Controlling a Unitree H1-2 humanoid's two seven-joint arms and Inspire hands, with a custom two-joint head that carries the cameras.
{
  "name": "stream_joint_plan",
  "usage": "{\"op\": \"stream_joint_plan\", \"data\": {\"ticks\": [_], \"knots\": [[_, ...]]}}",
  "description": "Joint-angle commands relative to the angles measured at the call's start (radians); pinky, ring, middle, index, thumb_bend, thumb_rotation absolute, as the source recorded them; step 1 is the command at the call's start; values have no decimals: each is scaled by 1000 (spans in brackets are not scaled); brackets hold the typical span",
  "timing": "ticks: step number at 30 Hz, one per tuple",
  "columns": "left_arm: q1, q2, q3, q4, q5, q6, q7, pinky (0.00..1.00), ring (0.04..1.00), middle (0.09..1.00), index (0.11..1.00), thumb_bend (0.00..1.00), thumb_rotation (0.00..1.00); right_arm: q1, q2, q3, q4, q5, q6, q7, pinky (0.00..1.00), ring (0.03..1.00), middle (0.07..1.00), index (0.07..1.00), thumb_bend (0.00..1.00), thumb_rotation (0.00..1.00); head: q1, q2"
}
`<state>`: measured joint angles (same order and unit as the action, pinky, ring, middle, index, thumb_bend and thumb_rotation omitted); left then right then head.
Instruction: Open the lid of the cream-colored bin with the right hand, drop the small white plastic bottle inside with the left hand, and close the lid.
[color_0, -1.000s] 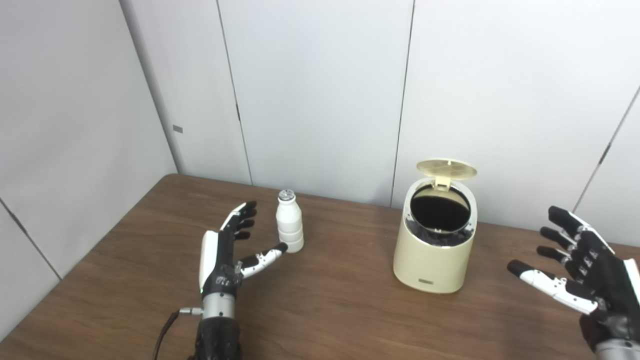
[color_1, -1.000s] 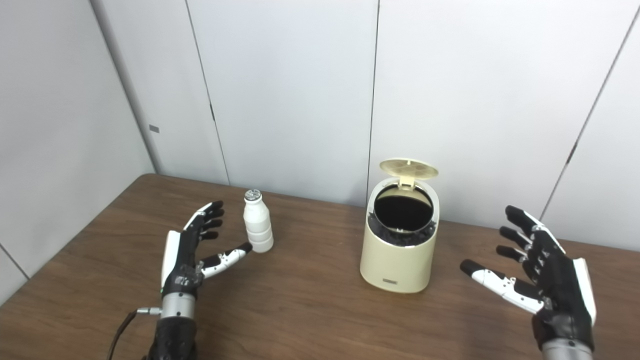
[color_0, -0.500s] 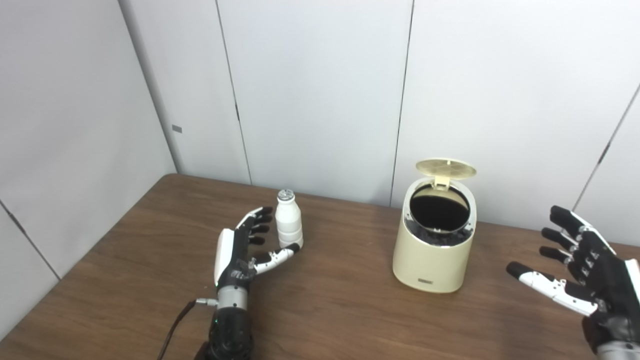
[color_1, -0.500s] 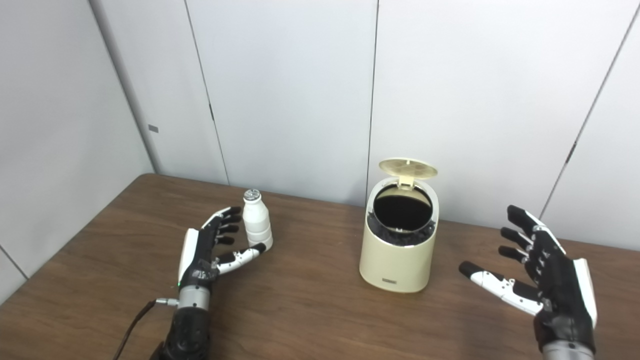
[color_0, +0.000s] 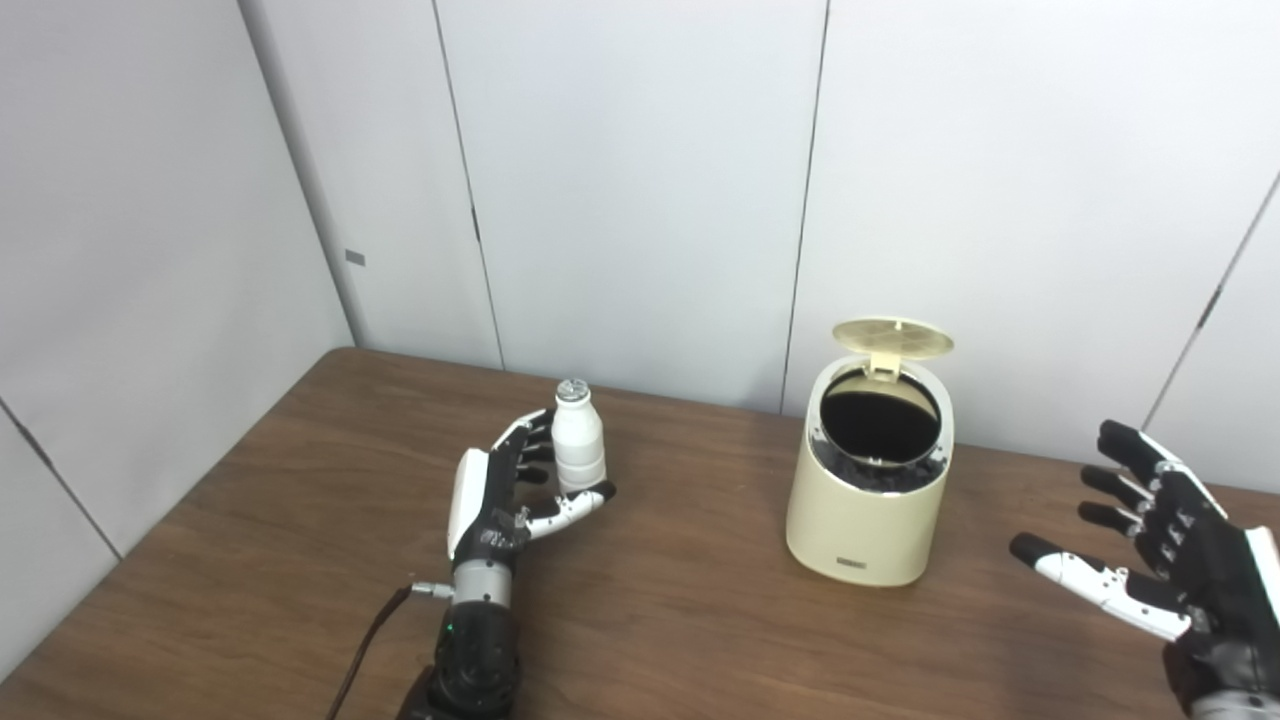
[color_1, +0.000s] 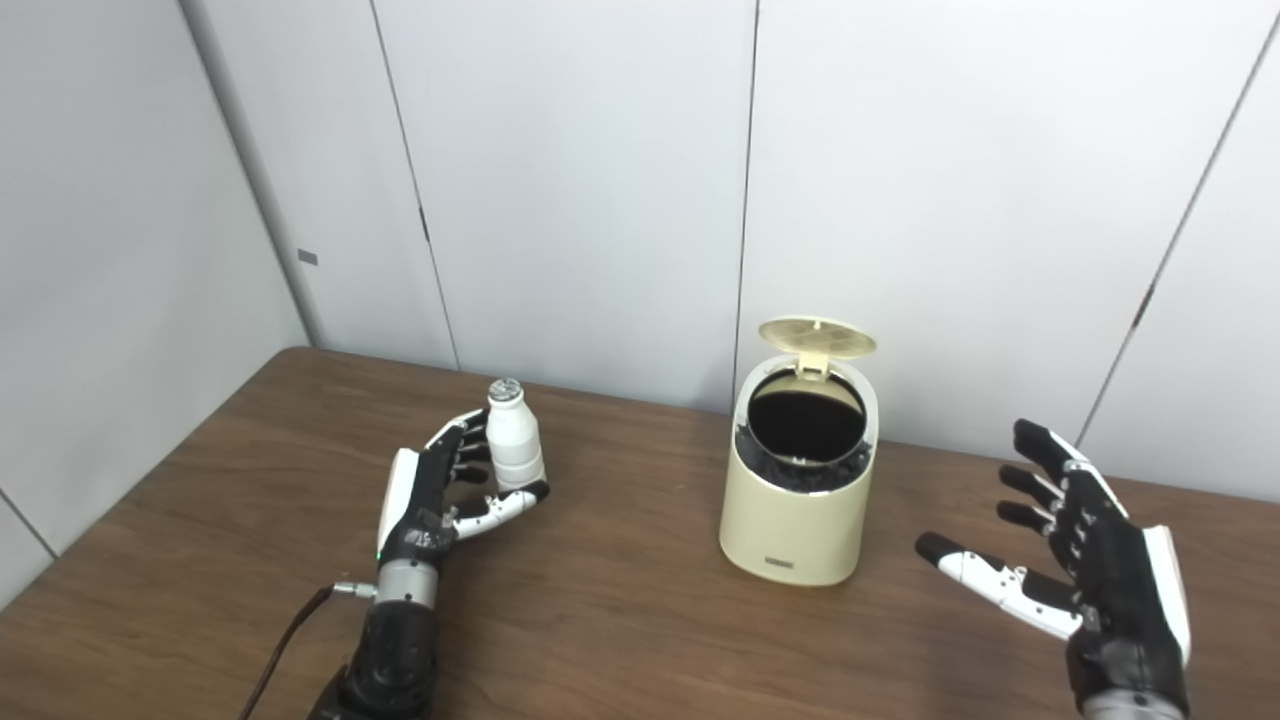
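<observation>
The small white plastic bottle (color_0: 578, 440) stands upright on the brown table, left of centre. My left hand (color_0: 498, 492) is open and cups it: the fingers (color_0: 527, 447) lie along its left side and the thumb crosses in front of its base. I cannot tell whether they touch it. The cream-colored bin (color_0: 866, 525) stands right of centre with its lid (color_0: 892, 337) flipped up at the back, and its dark inside shows. My right hand (color_0: 1168, 558) is open and empty, palm inward, to the right of the bin and apart from it.
The wooden table (color_0: 680, 620) meets grey wall panels close behind the bottle and the bin. A thin cable (color_0: 365, 640) runs from my left wrist to the table's front edge. Bare tabletop lies between the bottle and the bin.
My left hand has moved forward and to the right until it cups the bottle, with the thumb now across the bottle's base. My right hand has sunk slightly. The bin and lid have not moved.
</observation>
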<state>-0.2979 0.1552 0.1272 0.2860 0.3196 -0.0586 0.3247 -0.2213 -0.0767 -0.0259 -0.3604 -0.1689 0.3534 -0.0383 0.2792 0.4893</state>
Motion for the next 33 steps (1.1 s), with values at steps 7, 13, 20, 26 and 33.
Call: {"op": "stream_joint_plan", "data": {"ticks": [7, 13, 20, 26, 33], "knots": [[-81, 25, -13, 32, 6, -48, 36, 623, 709, 755, 786, 786, 108, -14, -3, 4, -45, -8, -22, 1, 684, 792, 858, 834, 650, 9, -10, 7], [-123, 12, 3, 105, 14, -102, 126, 424, 467, 514, 573, 564, 4, -10, -6, 8, -48, -15, -30, 1, 668, 785, 849, 831, 661, 17, -14, 11], [-156, 28, -17, 178, 33, -174, 180, 363, 433, 466, 508, 504, 0, -7, 1, 11, -50, -16, -13, 2, 681, 786, 849, 834, 673, 41, -14, 11], [-157, 42, -31, 189, 37, -199, 180, 364, 429, 466, 509, 504, 0, -8, -1, 9, -28, -9, -33, 2, 701, 793, 857, 846, 674, 44, -11, 8], [-139, 79, -60, 149, 5, -267, 93, 346, 407, 468, 529, 501, 0, -3, -1, 20, 17, -11, -81, -3, 726, 807, 860, 851, 691, 68, -66, -7]]}}
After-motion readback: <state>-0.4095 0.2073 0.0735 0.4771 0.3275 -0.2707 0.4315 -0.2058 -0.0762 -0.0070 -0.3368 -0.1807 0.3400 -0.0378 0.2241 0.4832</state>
